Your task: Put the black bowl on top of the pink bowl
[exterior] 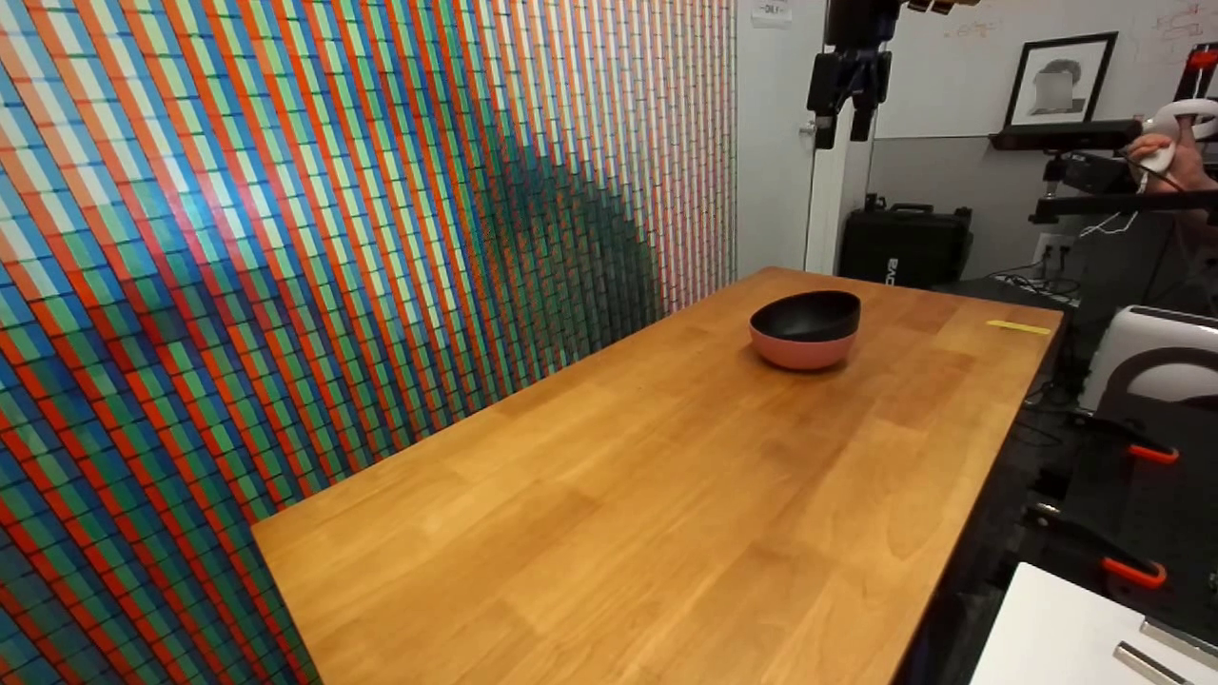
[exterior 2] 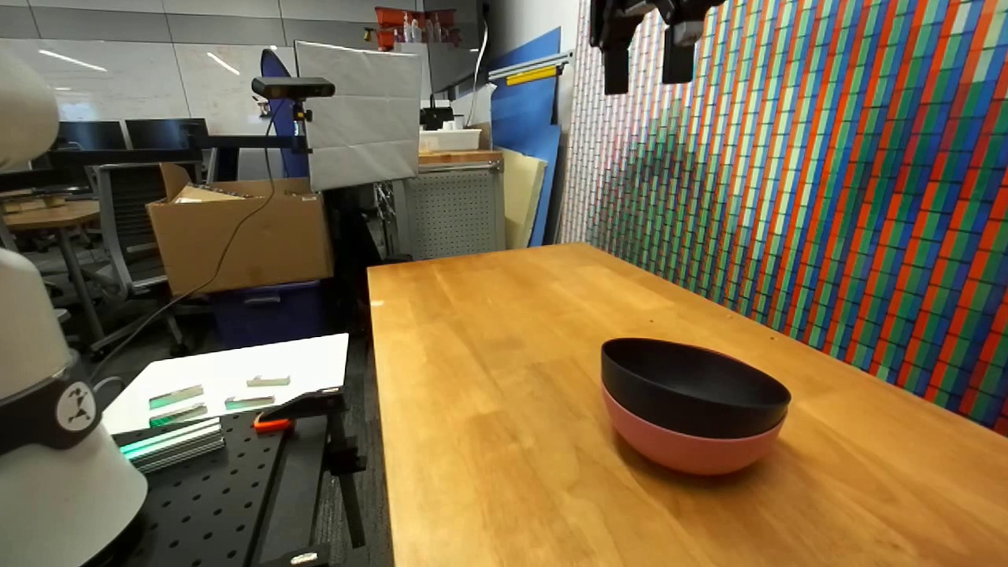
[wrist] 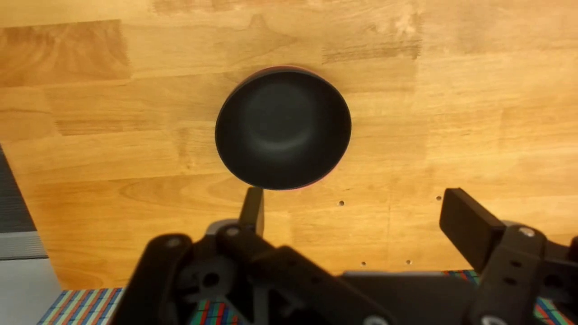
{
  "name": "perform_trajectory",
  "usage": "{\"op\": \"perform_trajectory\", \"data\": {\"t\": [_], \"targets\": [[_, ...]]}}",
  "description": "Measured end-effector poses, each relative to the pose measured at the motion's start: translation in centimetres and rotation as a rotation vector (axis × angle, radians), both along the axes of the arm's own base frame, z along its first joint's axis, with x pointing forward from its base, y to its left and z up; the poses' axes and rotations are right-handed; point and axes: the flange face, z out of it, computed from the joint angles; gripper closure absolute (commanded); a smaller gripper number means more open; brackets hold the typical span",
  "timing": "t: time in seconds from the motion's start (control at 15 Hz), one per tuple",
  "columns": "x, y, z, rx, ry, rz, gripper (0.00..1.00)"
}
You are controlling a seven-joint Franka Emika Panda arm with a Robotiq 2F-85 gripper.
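Observation:
The black bowl sits inside the pink bowl on the wooden table. Both also show in an exterior view, the black bowl on top and the pink bowl beneath it. The black bowl looks slightly tilted, with one side of its rim standing higher above the pink rim. In the wrist view the black bowl covers the pink bowl except for a thin edge. My gripper is open and empty. In both exterior views the gripper hangs well above the table, apart from the bowls.
The wooden table runs along a colourful tiled wall. A yellow strip lies near a table edge. A white board with metal pieces and a cardboard box stand beyond the table's side.

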Motion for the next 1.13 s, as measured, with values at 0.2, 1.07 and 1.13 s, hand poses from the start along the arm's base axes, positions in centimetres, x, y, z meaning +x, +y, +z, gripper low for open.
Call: {"op": "perform_trajectory", "data": {"t": [0.2,1.07,1.13], "targets": [[-0.22,-0.01,0.66,-0.002,0.035,0.043,0.00],[-0.35,-0.02,0.99,-0.002,0.054,0.065,0.00],[-0.35,-0.02,0.99,-0.002,0.054,0.065,0.00]]}}
